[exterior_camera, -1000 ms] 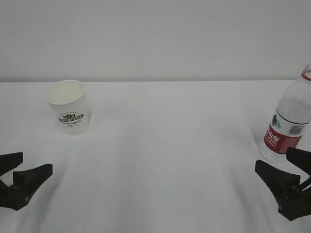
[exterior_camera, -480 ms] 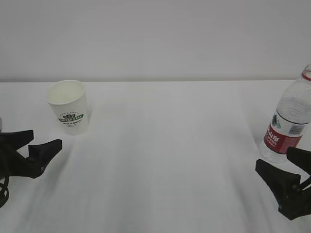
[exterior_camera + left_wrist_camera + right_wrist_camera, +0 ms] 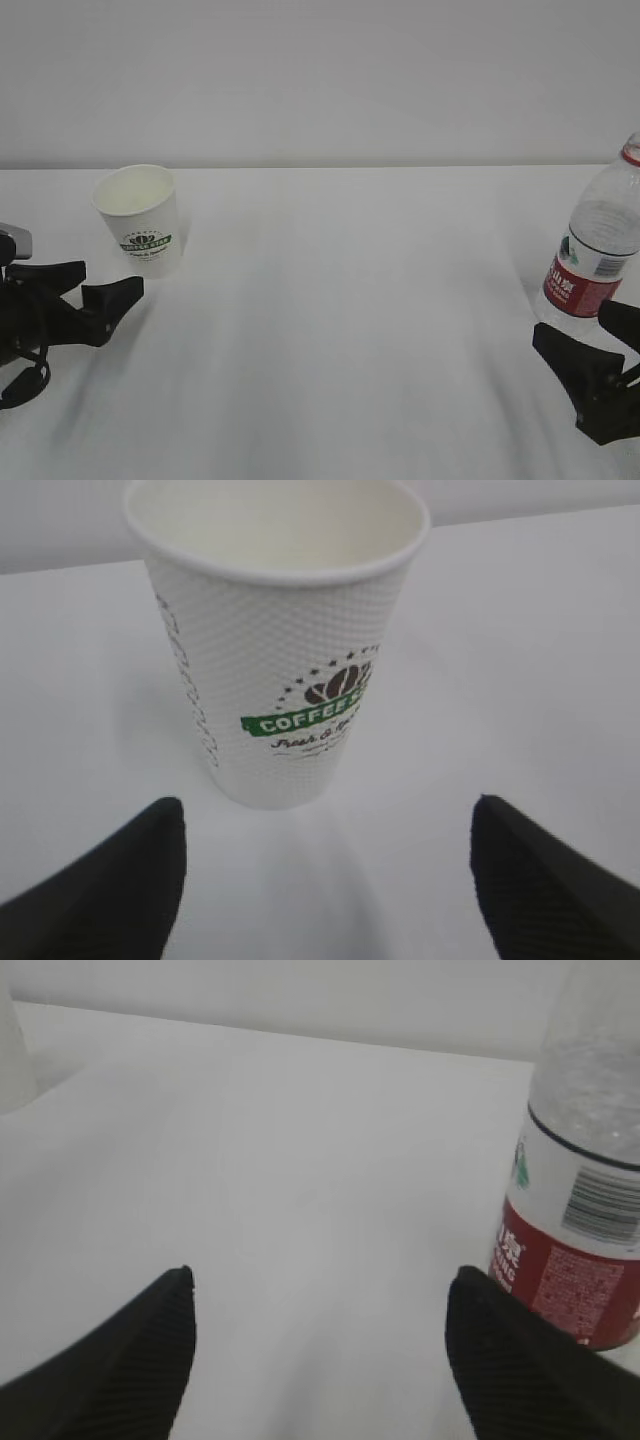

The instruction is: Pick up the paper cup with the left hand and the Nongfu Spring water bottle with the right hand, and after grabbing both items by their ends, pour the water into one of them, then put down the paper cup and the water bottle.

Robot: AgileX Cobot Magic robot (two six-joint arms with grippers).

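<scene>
My table (image 3: 340, 300) white, cloth-like, faint creases; plain pale grey wall (image 3: 320, 80) behind; soft even light.

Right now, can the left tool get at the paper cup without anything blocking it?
Probably yes. The left tool stands open just short of the paper cup, which stands upright straight ahead between its fingers, with only bare table between them.

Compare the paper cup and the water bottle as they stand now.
The paper cup is short, white and opaque, and open at the top; the water bottle is taller and clear, with a red label. The cup stands far left and the bottle far right. Both are upright on the table and not gripped.
</scene>
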